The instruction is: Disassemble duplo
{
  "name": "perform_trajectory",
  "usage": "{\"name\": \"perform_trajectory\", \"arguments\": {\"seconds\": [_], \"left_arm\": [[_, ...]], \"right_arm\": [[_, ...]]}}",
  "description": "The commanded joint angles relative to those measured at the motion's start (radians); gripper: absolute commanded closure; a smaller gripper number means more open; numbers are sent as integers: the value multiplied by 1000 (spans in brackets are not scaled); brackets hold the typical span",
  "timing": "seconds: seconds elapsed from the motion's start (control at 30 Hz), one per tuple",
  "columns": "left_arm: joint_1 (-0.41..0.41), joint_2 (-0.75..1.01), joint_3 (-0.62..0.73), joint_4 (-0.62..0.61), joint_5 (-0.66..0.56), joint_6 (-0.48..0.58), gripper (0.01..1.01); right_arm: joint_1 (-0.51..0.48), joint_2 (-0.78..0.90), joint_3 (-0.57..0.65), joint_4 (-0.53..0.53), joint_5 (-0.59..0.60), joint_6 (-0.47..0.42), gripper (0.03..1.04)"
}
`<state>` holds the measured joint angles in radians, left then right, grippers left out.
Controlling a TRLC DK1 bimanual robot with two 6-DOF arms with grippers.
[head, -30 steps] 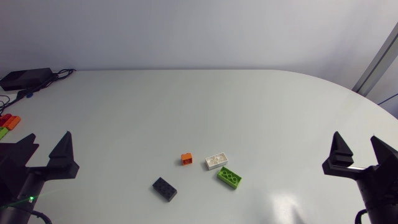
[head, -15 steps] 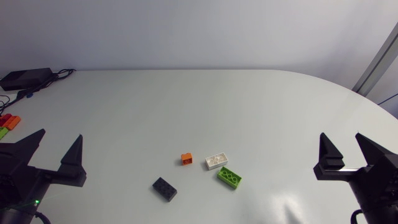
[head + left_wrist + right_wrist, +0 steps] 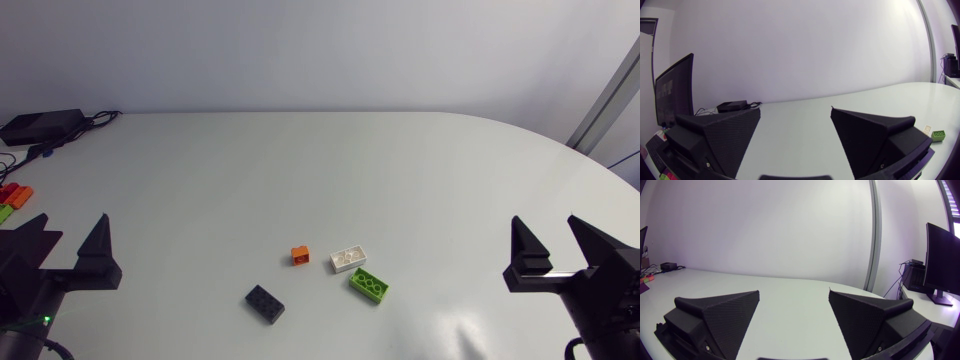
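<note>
Four separate Duplo bricks lie apart near the table's front middle: a small orange brick (image 3: pixel 299 255), a white brick (image 3: pixel 348 259), a green brick (image 3: pixel 369 285) and a black brick (image 3: pixel 265 304). My left gripper (image 3: pixel 73 224) stands open at the left edge, far from them, holding nothing. My right gripper (image 3: pixel 546 226) stands open at the right edge, also empty. In the left wrist view the open gripper (image 3: pixel 795 111) looks across the table, and the green brick (image 3: pixel 939 135) and white brick (image 3: pixel 928 128) show beside one finger. The right wrist view shows its open gripper (image 3: pixel 794 292) and bare table ahead, with a monitor at the right and the black box and some bricks at the far left.
A black box with cables (image 3: pixel 40 125) sits at the table's back left corner; the left wrist view shows the box (image 3: pixel 732 106) ahead of the gripper. A few red, orange and green bricks (image 3: pixel 12 195) lie at the left edge.
My left gripper swung a little to the right and has come back left. My right gripper has shifted slightly inward, toward the left. The bricks have not moved.
</note>
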<state>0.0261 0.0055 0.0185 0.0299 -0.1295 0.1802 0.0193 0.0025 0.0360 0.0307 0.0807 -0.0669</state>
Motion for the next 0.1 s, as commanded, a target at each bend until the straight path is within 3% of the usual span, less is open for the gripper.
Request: {"name": "perform_trajectory", "arguments": {"seconds": [0.0, 0.07], "left_arm": [[9, -16, -22, -4, 11, -36, 48], [9, -15, -22, -4, 11, -31, 48]], "right_arm": [[1, -9, -41, -6, -4, 6, 66], [1, -10, -41, -8, -4, 6, 66]]}}
